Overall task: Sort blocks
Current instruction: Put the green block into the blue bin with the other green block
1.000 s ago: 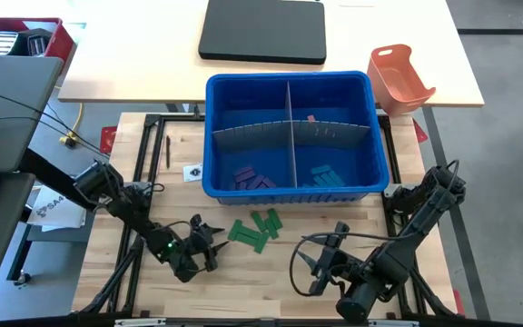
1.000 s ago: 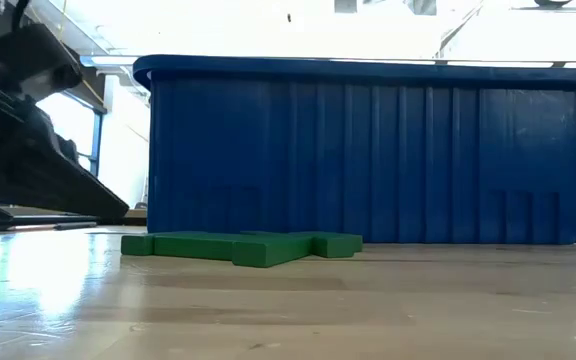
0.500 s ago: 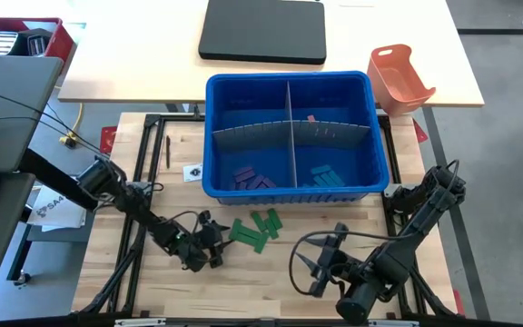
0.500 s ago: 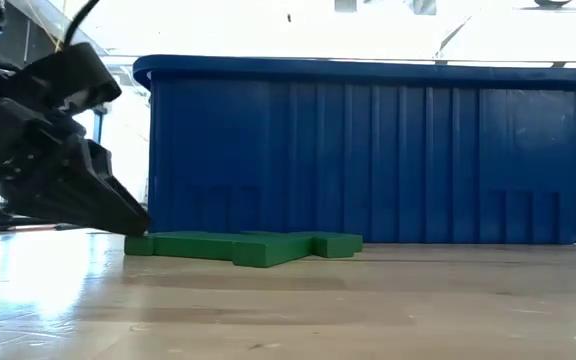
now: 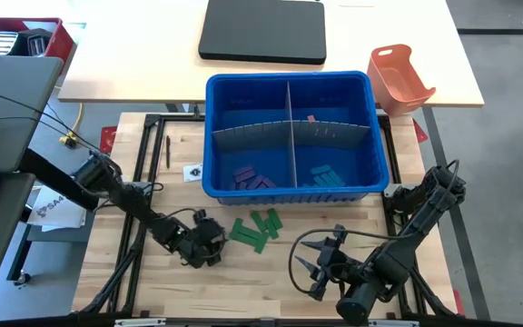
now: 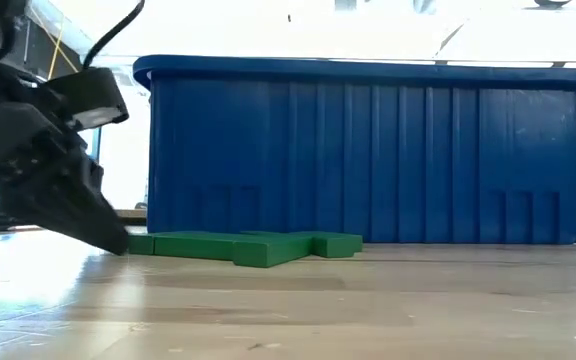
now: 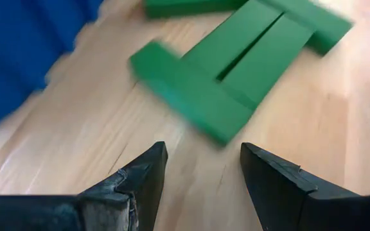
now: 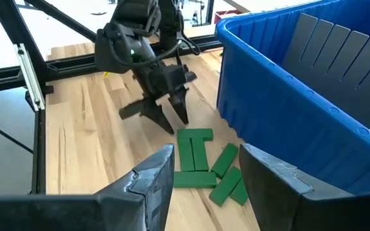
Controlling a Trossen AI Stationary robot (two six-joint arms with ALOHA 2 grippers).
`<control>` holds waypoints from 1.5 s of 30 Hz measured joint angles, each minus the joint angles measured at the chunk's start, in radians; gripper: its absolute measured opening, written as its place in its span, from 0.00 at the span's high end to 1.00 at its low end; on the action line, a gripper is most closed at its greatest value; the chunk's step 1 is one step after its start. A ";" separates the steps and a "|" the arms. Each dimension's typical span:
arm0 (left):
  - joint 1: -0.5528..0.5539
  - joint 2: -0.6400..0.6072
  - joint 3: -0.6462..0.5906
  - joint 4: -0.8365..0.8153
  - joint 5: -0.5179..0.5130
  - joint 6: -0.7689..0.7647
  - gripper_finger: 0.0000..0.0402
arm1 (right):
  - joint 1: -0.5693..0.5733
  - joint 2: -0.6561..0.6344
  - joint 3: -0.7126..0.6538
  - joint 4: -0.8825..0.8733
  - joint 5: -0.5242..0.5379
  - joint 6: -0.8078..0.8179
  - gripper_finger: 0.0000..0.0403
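Several green blocks (image 5: 255,229) lie flat in a loose cluster on the wooden table, just in front of the blue bin (image 5: 209,136); they also show in the low view (image 6: 243,246) and ahead of the fingers in the left wrist view (image 7: 236,70). My left gripper (image 5: 216,240) is open, low over the table just left of the blocks (image 8: 204,163), with its fingertips (image 7: 153,160) short of the nearest one. My right gripper (image 5: 310,265) hangs open above the table's near right part, nothing between its fingers (image 8: 162,163).
Grey divider sheets (image 5: 289,136) split the bin into compartments: purple blocks (image 5: 252,177) near left, blue ones (image 5: 323,174) near right, a pink one (image 5: 311,118) far right. An orange-red tray (image 5: 398,77) and a black pad (image 5: 263,29) sit on the far table.
My left gripper has come down a little, closing on the green blocks, and has turned about and tipped its fingers lower toward the table. The blocks have not moved. My right gripper has rolled slightly in place.
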 joint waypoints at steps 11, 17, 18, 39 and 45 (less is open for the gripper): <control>-0.103 -0.117 -0.007 -0.098 -0.207 0.079 0.52 | 0.000 0.000 0.000 -0.006 0.003 -0.038 0.57; -0.006 -0.085 -0.007 0.055 -0.142 0.306 0.71 | 0.000 0.000 0.000 -0.003 0.004 -0.039 0.57; 0.014 -0.079 -0.007 0.081 -0.118 0.336 0.76 | 0.000 0.000 0.000 -0.001 0.004 -0.039 0.57; 0.082 -0.065 -0.001 0.033 0.204 0.342 0.99 | 0.000 0.000 0.000 0.018 0.003 -0.038 0.57; -0.030 -0.216 -0.007 -0.303 0.130 0.130 0.99 | 0.000 0.000 0.000 0.013 0.002 -0.047 0.57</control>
